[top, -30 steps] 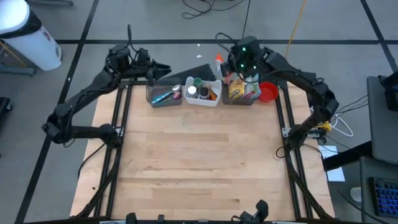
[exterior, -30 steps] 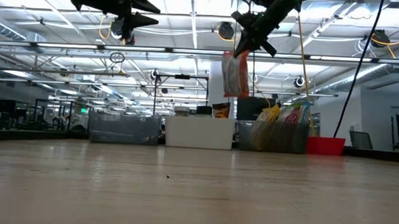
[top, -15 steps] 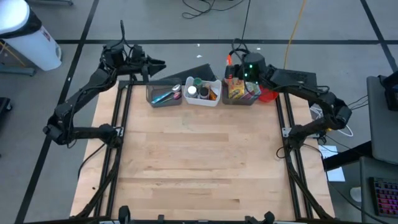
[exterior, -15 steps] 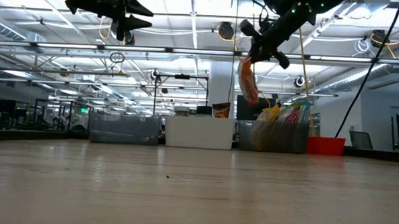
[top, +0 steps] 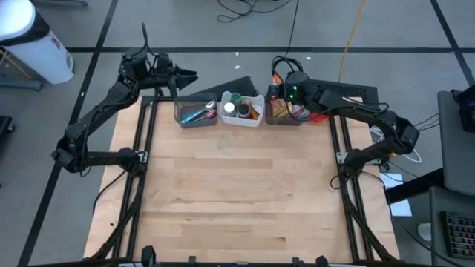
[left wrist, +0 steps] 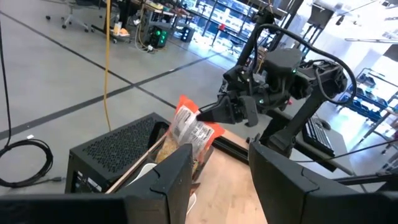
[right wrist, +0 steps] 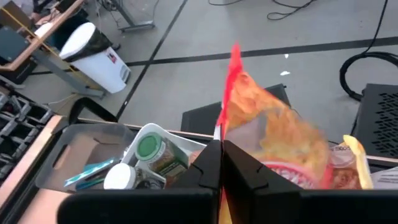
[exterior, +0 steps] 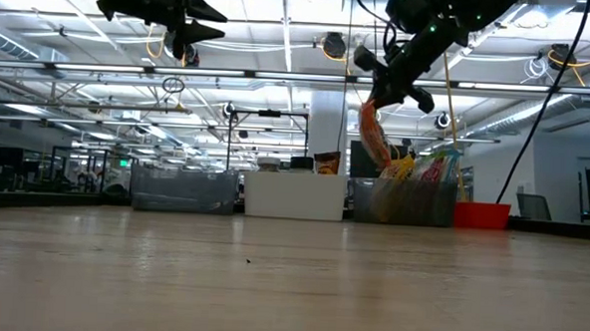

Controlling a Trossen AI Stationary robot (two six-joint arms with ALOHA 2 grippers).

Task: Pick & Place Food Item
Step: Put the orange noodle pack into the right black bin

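Your right hand (exterior: 378,92) is clamped on the top edge of the orange snack bag (exterior: 374,137), and over the last second it has carried that bag sideways, from above the gap beside the white bin (top: 242,110) to just over the right-hand bin. The bag now hangs in the air, tilted, its lower end just over the packets in the right-hand bin (top: 286,113); it is clear of the bench itself. From the left wrist camera you can see it pinched at one corner, dangling free. Judging by this, the pick is done and you are in the carry. However, the move has run back over the food bin instead of out over the bare bench, so where it is to be set down cannot be told yet. Your left hand (top: 191,75) waits raised beyond the far left corner, fingers partly apart, holding nothing.
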